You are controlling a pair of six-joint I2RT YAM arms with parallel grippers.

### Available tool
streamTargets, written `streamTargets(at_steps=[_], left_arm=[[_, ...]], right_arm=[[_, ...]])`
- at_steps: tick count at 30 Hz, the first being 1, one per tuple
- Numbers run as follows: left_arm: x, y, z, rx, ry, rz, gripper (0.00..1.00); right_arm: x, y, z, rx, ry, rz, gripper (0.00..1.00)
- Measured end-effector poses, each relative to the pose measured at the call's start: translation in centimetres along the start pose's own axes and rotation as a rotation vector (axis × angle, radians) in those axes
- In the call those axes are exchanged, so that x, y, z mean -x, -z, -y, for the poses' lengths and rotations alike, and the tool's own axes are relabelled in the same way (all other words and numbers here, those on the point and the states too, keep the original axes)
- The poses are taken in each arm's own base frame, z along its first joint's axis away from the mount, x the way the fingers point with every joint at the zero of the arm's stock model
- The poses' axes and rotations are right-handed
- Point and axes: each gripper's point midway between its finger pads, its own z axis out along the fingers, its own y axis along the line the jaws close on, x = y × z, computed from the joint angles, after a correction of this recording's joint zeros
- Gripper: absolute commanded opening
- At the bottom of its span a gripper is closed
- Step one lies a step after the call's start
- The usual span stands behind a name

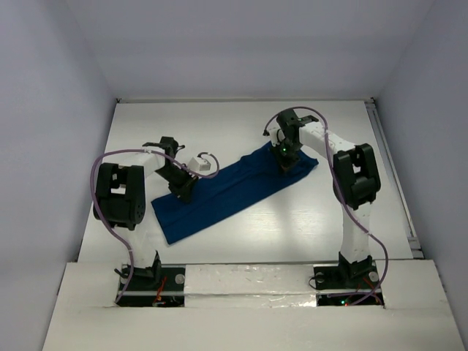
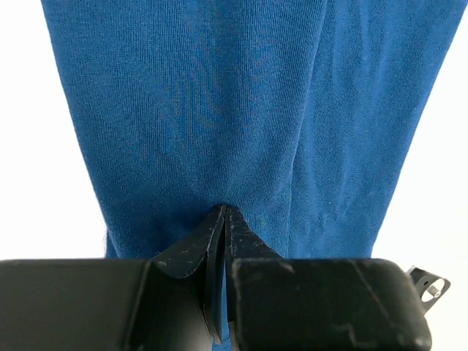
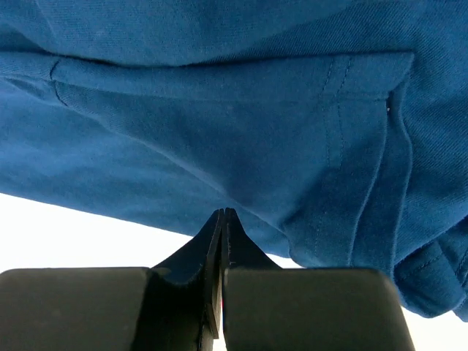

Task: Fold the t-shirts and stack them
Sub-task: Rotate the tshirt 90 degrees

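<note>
The t-shirt is plain blue and lies as a long folded strip running diagonally from near left to far right. My left gripper presses down on its near-left part. In the left wrist view the left gripper is shut, with the blue cloth pinched at the tips. My right gripper is at the far-right end. There the right gripper is shut just inside the cloth's edge, where a hemmed sleeve fold lies. No print shows.
The white table extends round the shirt, with grey walls on three sides and a metal rail along the right edge. Purple cables loop off both arms. The arm bases stand at the near edge.
</note>
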Motion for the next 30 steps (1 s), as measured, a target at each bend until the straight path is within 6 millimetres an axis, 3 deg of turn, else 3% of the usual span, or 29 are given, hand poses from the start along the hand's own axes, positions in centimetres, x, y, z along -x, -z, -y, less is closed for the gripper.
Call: streamTargets(at_steps=[11,20,25,30], left_arm=[[-0.5,-0.2,0.6,0.021,-0.026,0.035,0.00],[-1.1,-0.5,2.2,-0.026,-0.092,0.031,0.00],[-0.9,-1.8,5.2,-0.144,-0.147,-0.016,0.00],[-0.3,-3.7,9.5,-0.316,-0.226,-0.089,0.00]], right_arm=[[0.8,-2.2,0.7,-0.014,-0.023,-0.050,0.00],[6.4,-2.8,1.7,-0.026,-0.041,0.021,0.00],[9.4,-2.7,2.1,-0.044,-0.041,0.069,0.00],[11.7,-2.2,2.1,-0.034,-0.029,0.126,0.00]])
